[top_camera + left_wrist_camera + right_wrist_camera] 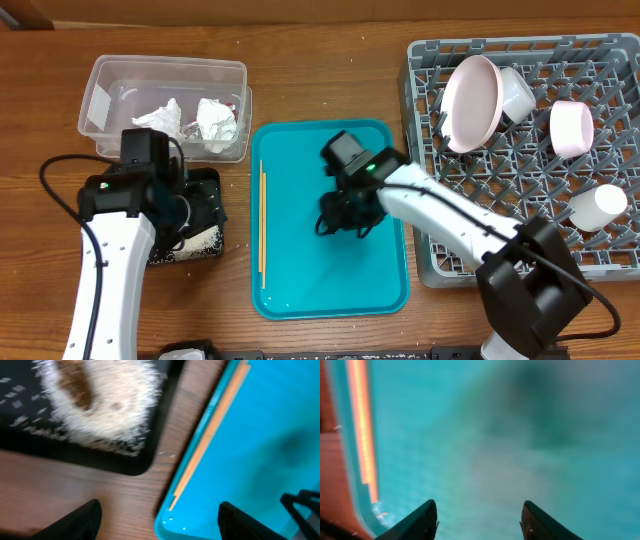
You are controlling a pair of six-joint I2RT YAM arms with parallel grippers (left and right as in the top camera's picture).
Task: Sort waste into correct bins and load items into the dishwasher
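Note:
Two wooden chopsticks point(262, 220) lie along the left edge of the teal tray point(300, 280); they also show in the left wrist view point(210, 430) and the right wrist view point(362, 435). My left gripper point(193, 207) point(157, 522) is open and empty over the black tray point(214, 182) point(30, 435), which holds white rice point(110, 405) and a brown scrap point(75, 385). My right gripper point(345, 218) point(479, 520) is open and empty, low over the teal tray's middle. The clear tub point(165, 65) holds white tissues point(215, 118). The grey dish rack point(440, 260) holds a plate point(472, 100), a bowl point(571, 128) and a cup point(597, 207).
The teal tray point(260, 420) point(495, 435) sits between the black tray and the rack. Another white dish point(517, 90) leans behind the plate in the rack. Bare wooden table point(330, 60) lies behind the teal tray.

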